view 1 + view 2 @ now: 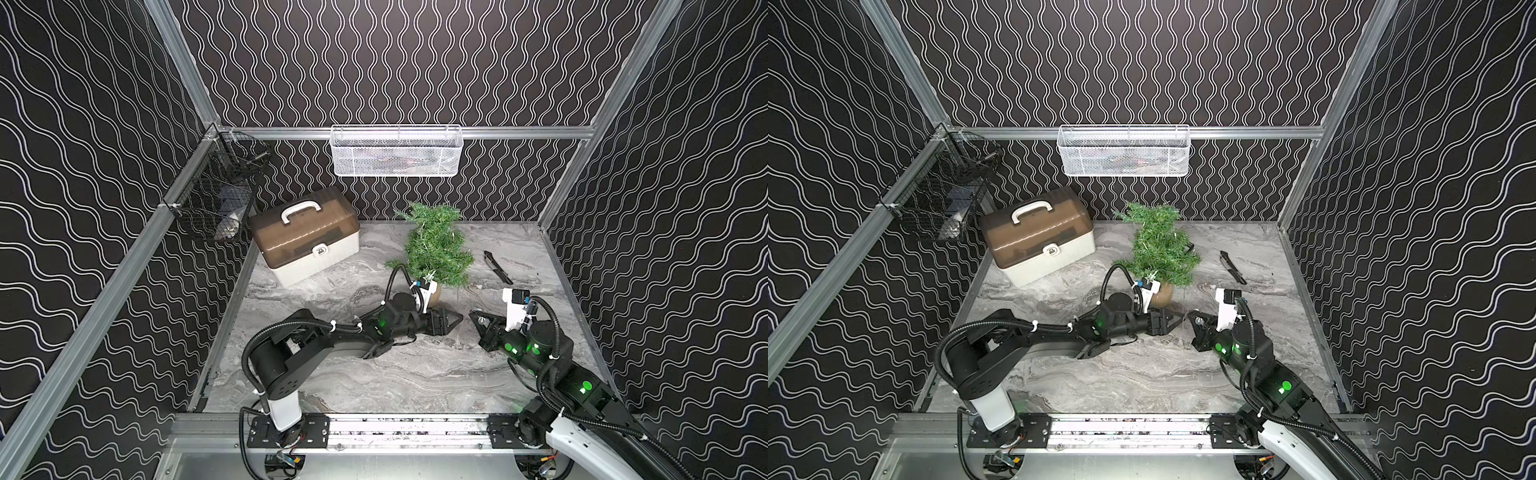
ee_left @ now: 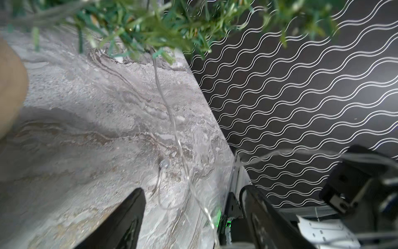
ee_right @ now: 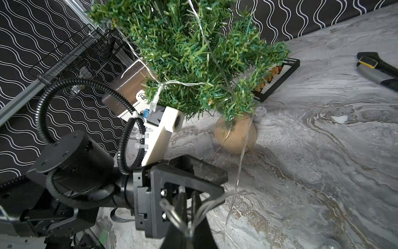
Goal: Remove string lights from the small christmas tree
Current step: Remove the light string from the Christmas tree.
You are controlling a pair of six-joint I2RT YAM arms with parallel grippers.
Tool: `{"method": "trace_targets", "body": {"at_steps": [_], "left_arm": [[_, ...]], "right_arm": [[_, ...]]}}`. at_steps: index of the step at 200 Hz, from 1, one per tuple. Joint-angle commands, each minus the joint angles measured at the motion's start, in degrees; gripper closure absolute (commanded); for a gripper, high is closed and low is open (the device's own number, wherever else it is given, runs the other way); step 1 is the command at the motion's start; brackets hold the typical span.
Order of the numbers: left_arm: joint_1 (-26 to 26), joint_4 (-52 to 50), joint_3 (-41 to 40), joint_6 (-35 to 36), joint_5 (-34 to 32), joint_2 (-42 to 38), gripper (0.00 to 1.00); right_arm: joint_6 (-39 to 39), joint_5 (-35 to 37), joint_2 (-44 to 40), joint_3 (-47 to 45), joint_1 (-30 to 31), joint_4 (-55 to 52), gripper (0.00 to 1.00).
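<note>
1. Small christmas tree (image 1: pixel 432 245): upright near the rear edge of the bench (image 1: pixel 374 374), about mid-width. Burlap base on the bench, close beside the left wrist.
2. String lights (image 3: pixel 185 83): one stretch looped across the lower branches, another running up through the higher foliage. A freed length hangs from the lowest branches and trails over the bench toward the front edge.
3. Translucent box (image 3: pixel 203 143): flat on the bench just beside the base, probably the battery box. Link to the strand too faint to tell.
4. Left gripper (image 2: pixel 193 220): jaws wide, well above the bench in front of the base. Wire passes between the fingers but is not pinched.
5. Right gripper (image 1: pixel 474 316): jaws closed on a gathered bunch of freed wire, near the left gripper and in front of the tree.
6. Done, by judgement: only a first portion drawn clear of the branches and collected.
7. Left, by judgement: the loops still in the foliage — lower ring and upper run — to be pulled off, and the box carried away with them.
</note>
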Motion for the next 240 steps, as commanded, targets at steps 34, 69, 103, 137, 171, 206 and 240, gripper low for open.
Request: {"method": "trace_targets", "body": {"at_steps": [34, 69, 103, 137, 171, 206, 240], "left_arm": [[-1.30, 7.43, 1.12, -4.21, 1.24, 4.08, 0.30], [-1.76, 8.50, 1.45, -4.85, 0.72, 4.95, 0.46], [-1.76, 5.98, 2.09, -3.47, 0.93, 3.51, 0.81], [-1.85, -8.56, 3.35, 2.63, -3.87, -3.14, 0.98], [-2.70, -19.96, 4.67, 7.67, -9.57, -9.40, 1.00], [-5.73, -27.32, 8.45, 11.80, -12.28, -11.35, 1.00], [-6.26, -30.59, 9.06, 13.26, -14.26, -13.79, 1.00]], "right_arm": [[0.01, 1.15, -0.13, -0.42, 0.06, 0.68, 1.00], [0.19, 1.07, 0.44, -0.51, 0.06, 1.57, 1.00], [0.76, 3.11, -0.19, -0.84, 0.06, 0.55, 1.00], [2.33, 6.14, -0.93, -2.97, 0.06, -0.35, 1.00], [4.48, 6.35, 0.52, -6.21, 0.06, 0.57, 1.00], [6.23, 8.16, 0.86, -7.87, 0.06, -0.23, 0.90], [6.56, 10.50, -0.06, -7.50, 0.06, -2.76, 0.49]]}}
